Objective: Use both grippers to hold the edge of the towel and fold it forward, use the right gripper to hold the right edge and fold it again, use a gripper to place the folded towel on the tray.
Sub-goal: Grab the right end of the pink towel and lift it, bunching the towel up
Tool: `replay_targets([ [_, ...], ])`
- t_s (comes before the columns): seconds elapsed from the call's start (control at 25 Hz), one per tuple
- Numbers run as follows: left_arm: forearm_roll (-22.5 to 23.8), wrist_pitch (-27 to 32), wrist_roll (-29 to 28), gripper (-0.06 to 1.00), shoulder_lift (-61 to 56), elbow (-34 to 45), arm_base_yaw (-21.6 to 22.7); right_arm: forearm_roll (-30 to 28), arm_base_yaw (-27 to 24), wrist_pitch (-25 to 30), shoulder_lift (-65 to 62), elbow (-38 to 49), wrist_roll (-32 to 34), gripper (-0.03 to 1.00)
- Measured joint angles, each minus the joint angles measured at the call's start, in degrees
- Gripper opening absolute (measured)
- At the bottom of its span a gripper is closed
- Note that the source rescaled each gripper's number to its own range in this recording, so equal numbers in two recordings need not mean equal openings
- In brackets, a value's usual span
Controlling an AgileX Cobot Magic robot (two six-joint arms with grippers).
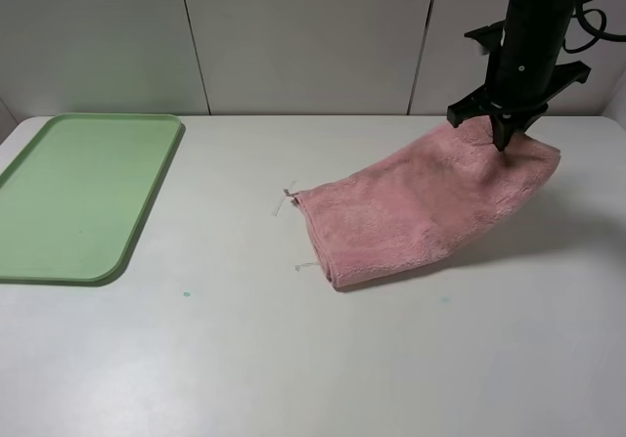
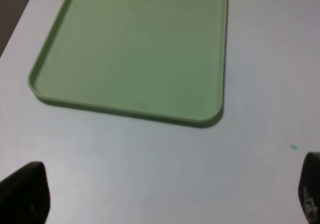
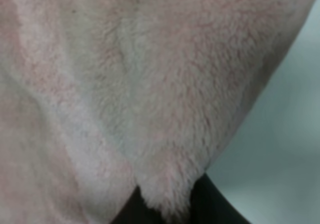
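- The towel (image 1: 421, 207) lies on the table (image 1: 196, 359) to the right of the tray (image 1: 78, 193), well apart from it. It is doubled over into a long band. The end nearer the tray rests flat, and the end farther from it is raised off the table.
- The right gripper (image 1: 504, 134) is clamped on that raised end. Its wrist view shows a small pinch of pink pile squeezed between the dark fingers (image 3: 215, 209), with the cloth hanging away from it. I cannot tell whether both layers are in the pinch.
- The left gripper (image 2: 167, 196) hovers over bare table just beside the tray's short end, its fingers spread wide with nothing between them.
- The step in hand looks like the second fold — bringing the raised end over toward the tray.
- To do it well, lift enough that the hanging cloth clears the flat half. Then travel straight along the band toward the tray, so the long edges stack rather than fan out.
- Lay the raised end down on the end nearer the tray, and let go only once the cloth rests there.
- The flat end has nothing holding it down, so a sideways tug could drag the whole towel toward the tray. A slow arc over the top seems safer than a pull.
- The pinch is small and the pile is fluffy — a jerk could slip it free.
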Motion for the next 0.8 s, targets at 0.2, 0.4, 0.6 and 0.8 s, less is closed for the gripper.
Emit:
replay_targets([
  [0.2, 0.0, 0.0, 0.0, 1.0, 0.0, 0.0, 0.0, -0.61, 0.0, 1.4, -0.44, -3.84, -0.71, 0.06],
  [0.4, 0.0, 0.0, 0.0, 1.0, 0.0, 0.0, 0.0, -0.95, 0.0, 1.66, -2.43, -4.52, -1.06, 0.06],
  [0.6, 0.0, 0.0, 0.0, 1.0, 0.0, 0.0, 0.0, -0.75, 0.0, 1.66, -2.54, -4.52, -1.66, 0.06],
  [0.8, 0.0, 0.0, 0.0, 1.0, 0.0, 0.0, 0.0, 1.29, 0.0, 1.6, -1.76, -4.44, -2.71, 0.06],
])
